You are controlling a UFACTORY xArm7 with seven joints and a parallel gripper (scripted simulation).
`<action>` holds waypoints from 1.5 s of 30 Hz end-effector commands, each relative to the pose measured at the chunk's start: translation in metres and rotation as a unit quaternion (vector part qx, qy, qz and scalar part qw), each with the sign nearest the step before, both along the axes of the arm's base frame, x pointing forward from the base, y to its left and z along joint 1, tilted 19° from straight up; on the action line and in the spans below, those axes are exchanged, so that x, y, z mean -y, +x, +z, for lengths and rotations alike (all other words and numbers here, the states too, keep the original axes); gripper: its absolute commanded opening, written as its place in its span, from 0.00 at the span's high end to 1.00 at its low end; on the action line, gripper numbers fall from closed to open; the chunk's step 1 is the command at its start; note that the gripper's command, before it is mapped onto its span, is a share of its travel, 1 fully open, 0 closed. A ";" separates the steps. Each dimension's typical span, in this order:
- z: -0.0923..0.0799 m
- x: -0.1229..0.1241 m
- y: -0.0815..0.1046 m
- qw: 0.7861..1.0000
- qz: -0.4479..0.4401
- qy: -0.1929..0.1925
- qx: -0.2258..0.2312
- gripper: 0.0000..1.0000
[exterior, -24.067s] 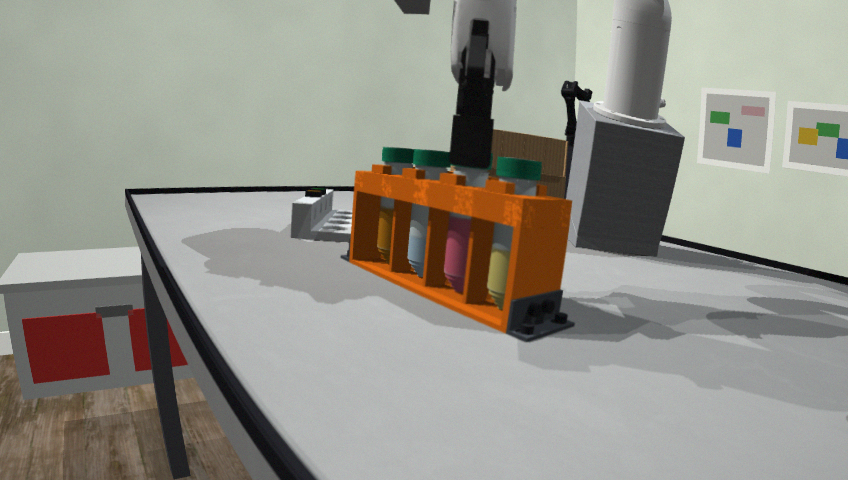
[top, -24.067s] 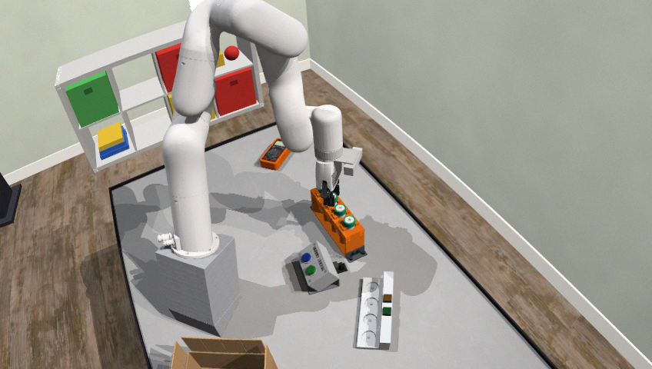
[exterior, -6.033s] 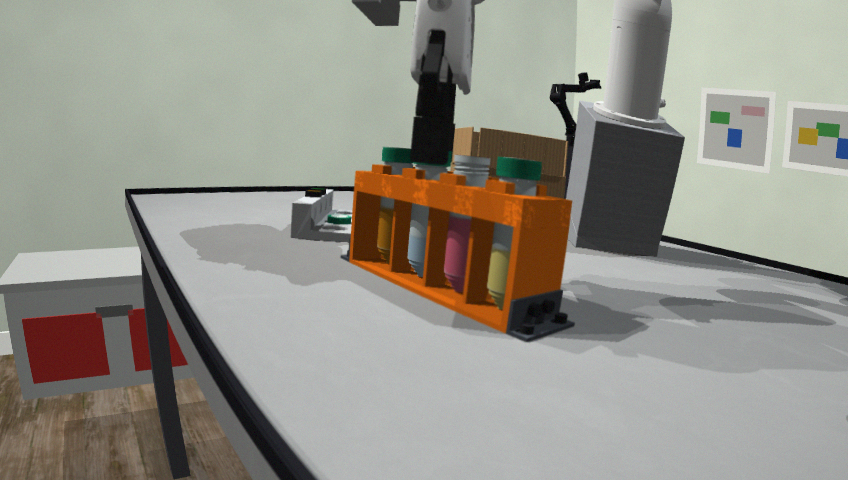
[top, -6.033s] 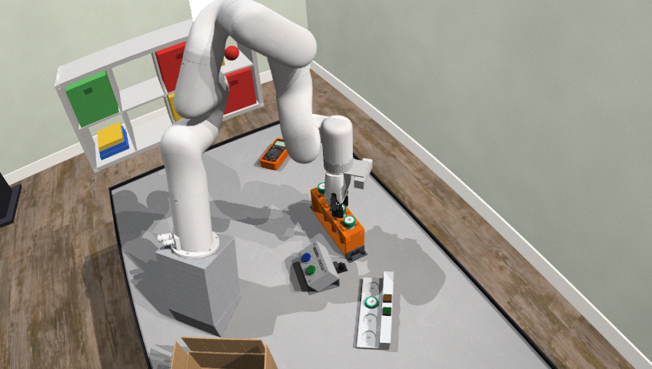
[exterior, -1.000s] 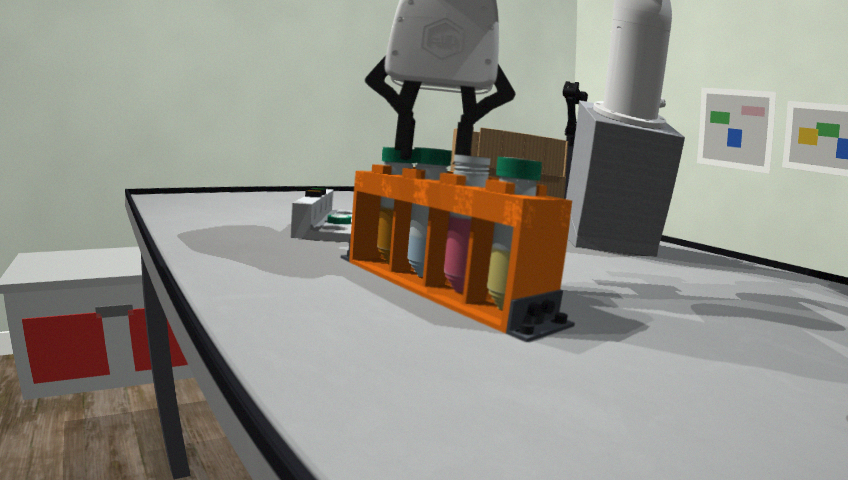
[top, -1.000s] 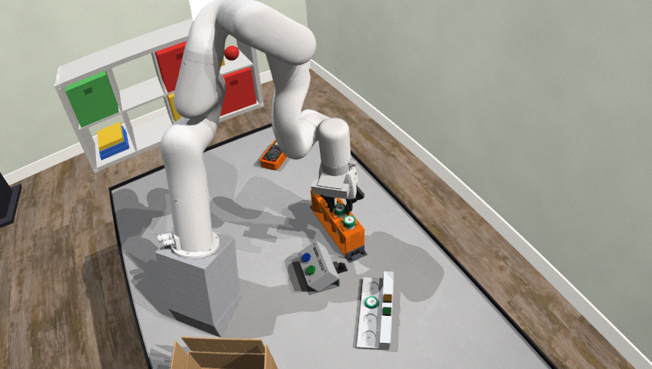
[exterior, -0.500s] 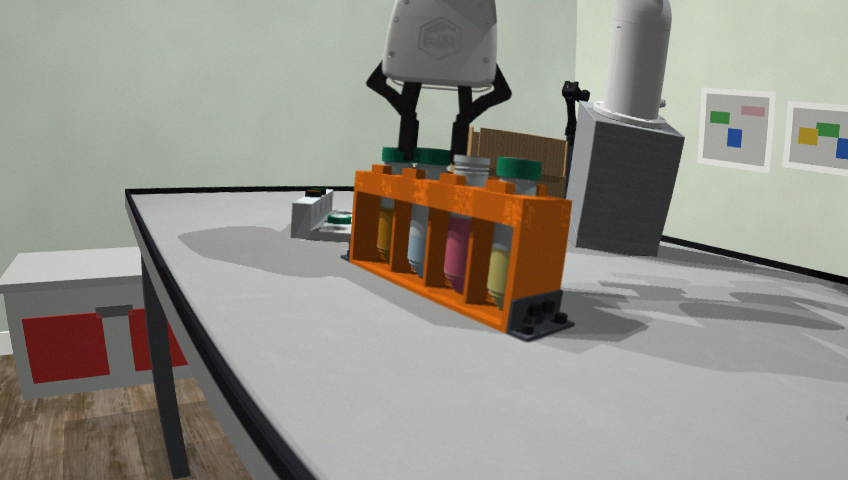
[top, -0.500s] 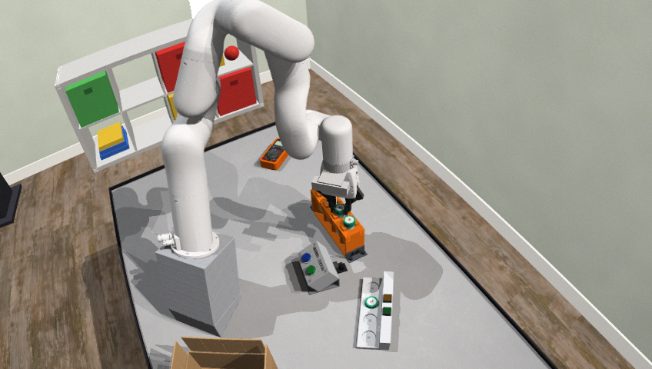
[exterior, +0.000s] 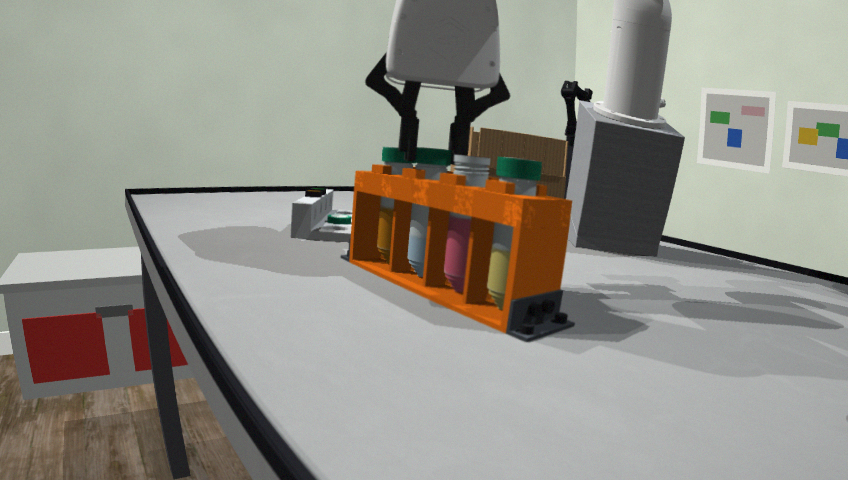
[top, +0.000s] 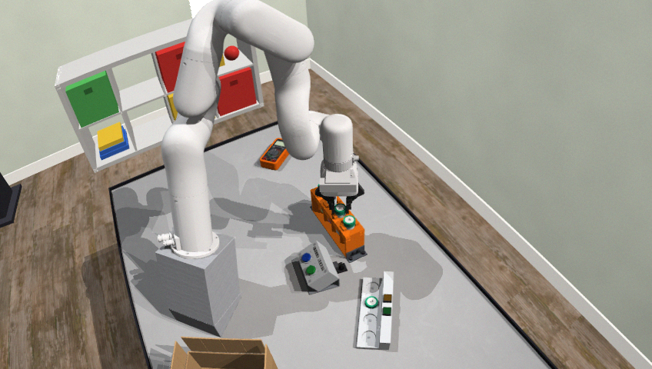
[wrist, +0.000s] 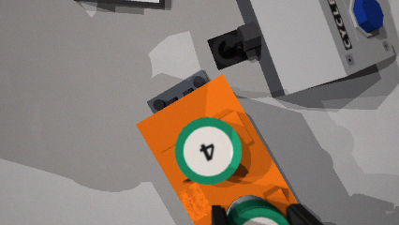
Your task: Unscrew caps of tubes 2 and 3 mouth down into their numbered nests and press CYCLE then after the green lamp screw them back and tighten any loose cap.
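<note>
Gripper (exterior: 433, 149) descends vertically on cap 3 (wrist: 253, 212), fingers open above it, axis in line with the upright tube. The cap sits on its tube in the rack (exterior: 538, 237), beside cap 4 (wrist: 208, 150).

The grey table (top: 457, 320) is carrying the orange tube rack (top: 352, 240) at centre, the key housing (top: 324, 274) at seven o'clock of it, the cap tray (top: 386, 329) at five, an orange multimeter (top: 274, 154) at eleven, the arm's pedestal (top: 196, 287) and a cardboard box (top: 224, 356).
</note>
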State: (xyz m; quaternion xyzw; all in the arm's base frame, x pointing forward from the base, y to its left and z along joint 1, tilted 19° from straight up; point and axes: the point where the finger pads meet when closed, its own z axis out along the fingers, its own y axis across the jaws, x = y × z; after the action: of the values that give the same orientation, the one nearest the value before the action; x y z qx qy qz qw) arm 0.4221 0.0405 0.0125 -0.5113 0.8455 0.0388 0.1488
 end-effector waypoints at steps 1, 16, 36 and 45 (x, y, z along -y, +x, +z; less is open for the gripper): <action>0.001 0.001 0.001 0.990 0.132 -0.024 0.037 1.00; 0.001 0.001 0.001 0.899 0.416 -0.091 0.102 1.00; 0.001 0.001 0.001 0.796 0.575 -0.127 0.140 0.54; 0.001 0.001 0.001 0.796 0.575 -0.127 0.140 0.54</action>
State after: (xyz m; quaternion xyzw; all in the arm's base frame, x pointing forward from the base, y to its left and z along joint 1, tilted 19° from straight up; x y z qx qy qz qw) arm 0.4216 0.0393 0.0127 -0.9175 0.3642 -0.0602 0.1478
